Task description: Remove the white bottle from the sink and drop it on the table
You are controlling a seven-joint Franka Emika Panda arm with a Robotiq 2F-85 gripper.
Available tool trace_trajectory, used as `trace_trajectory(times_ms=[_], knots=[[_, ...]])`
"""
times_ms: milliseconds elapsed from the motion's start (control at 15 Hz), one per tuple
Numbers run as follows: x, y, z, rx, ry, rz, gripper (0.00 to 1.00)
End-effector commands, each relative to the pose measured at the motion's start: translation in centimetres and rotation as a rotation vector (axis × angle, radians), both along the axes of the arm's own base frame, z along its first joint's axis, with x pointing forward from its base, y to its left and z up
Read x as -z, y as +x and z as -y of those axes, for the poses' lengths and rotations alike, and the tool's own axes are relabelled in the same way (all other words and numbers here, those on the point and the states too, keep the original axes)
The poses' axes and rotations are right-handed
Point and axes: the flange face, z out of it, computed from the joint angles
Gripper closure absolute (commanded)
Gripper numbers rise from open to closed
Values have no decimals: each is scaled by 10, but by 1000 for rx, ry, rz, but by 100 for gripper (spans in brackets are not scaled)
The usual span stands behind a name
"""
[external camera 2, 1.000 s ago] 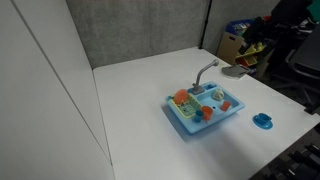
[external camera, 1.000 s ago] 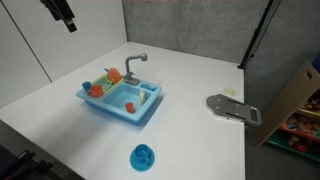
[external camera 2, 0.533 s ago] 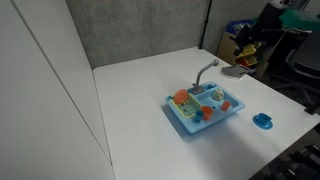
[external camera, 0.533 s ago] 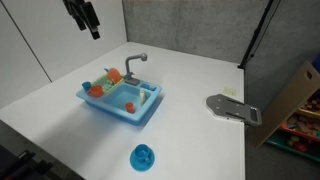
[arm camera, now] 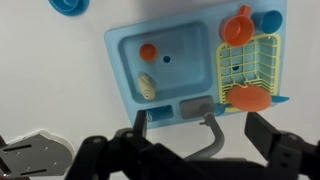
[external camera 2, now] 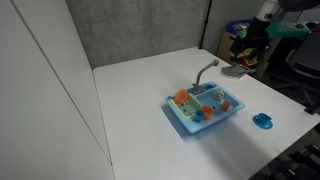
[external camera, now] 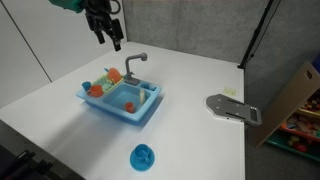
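While the pincer point(external camera: 108, 41) hangs released and empty above the sink point(external camera: 142, 117), its fingers point(arm camera: 263, 130) spread wide and partly cut off at the wrist view's lower edge, the white bottle point(arm camera: 147, 86) lies in the basin near an orange toy point(arm camera: 148, 51). In both exterior views the bottle is small but visible. The sink stands on the white surface point(external camera: 200, 75).

Arm point(external camera: 75, 5) comes in from the top edge in an exterior view, wrist bent down. Gripper point(external camera: 109, 40) hangs well above the sink point(external camera: 122, 100), over its faucet end, pointing down. Jaws spread wide, nothing between them. Wrist view: dark fingers point(arm camera: 268, 135) along the bottom edge, far apart, looking straight down on the sink.
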Motion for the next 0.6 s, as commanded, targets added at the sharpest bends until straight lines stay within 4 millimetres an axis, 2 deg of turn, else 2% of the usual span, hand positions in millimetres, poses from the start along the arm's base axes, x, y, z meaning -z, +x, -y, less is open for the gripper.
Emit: trace_trajectory(times_ms=[0, 133, 200, 333, 533], knots=[[17, 19, 10, -44, -24, -43, 0], [21, 21, 10, -53, -28, -45, 0], [26, 13, 8, -27, -16, -40, 0], [30, 14, 8, -28, -16, -48, 0], [30, 14, 7, -29, -16, -48, 0]])
